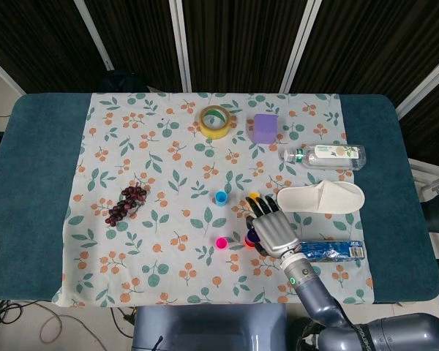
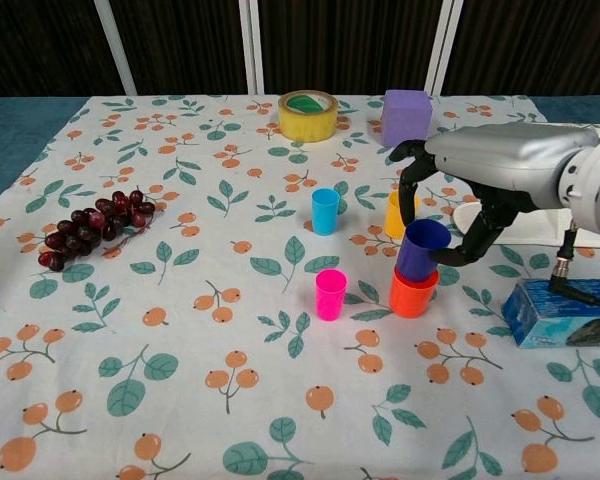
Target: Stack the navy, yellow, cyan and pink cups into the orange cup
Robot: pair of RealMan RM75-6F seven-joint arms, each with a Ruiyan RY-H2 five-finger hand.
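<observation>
1. The right robot hand (image 2: 450,205) reaches in from the right side of the surface (image 1: 44,183) and holds the navy cup (image 2: 421,249), its fingers (image 2: 412,180) curled round the cup's far side and the thumb pressing on the near right side.
2. The navy cup sits partly down inside the orange cup (image 2: 412,292), leaning a little, with its rim well above the orange rim.
3. The orange cup stands upright on the floral cloth (image 2: 180,300), just right of the pink cup (image 2: 330,294).
4. The yellow cup (image 2: 396,214) stands behind the robot hand, partly hidden by the fingers.
5. The cyan cup (image 2: 325,211) stands upright by itself, left of the yellow cup and behind the pink one.
6. In the head view the right robot hand (image 1: 274,228) covers most of the stacked pair, so only slivers of orange and navy show at its left edge.
7. The left robot hand shows in neither view.
8. A bunch of dark grapes (image 2: 90,225) lies at the left of the cloth, well apart from the cups.
9. A roll of yellow tape (image 2: 308,114) and a purple block (image 2: 406,116) sit along the far edge.
10. A white slipper (image 1: 320,196), a plastic bottle (image 1: 323,155) and a blue packet (image 2: 565,312) lie to the right.
</observation>
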